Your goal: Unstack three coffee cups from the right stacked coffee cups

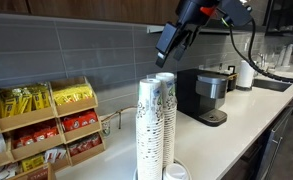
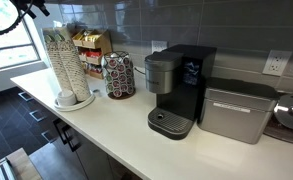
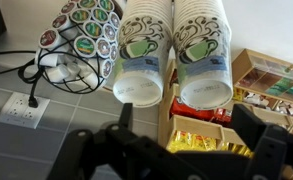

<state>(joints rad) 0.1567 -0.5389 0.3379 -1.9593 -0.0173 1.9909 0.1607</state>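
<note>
On the long white countertop (image 1: 241,110), beside the black box-shaped coffee machine (image 1: 204,95), the tall right column of nested white green-speckled paper cups (image 1: 167,115) was stood against its greyer twin column (image 1: 147,125). The black gripper (image 1: 165,52) was held above, apart, jaws spread.

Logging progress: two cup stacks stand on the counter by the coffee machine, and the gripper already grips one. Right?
Not quite. The gripper grips nothing: in an exterior view it hangs in the air above the stacks, clear of them. The two stacks do stand on the counter by the coffee machine.
</note>
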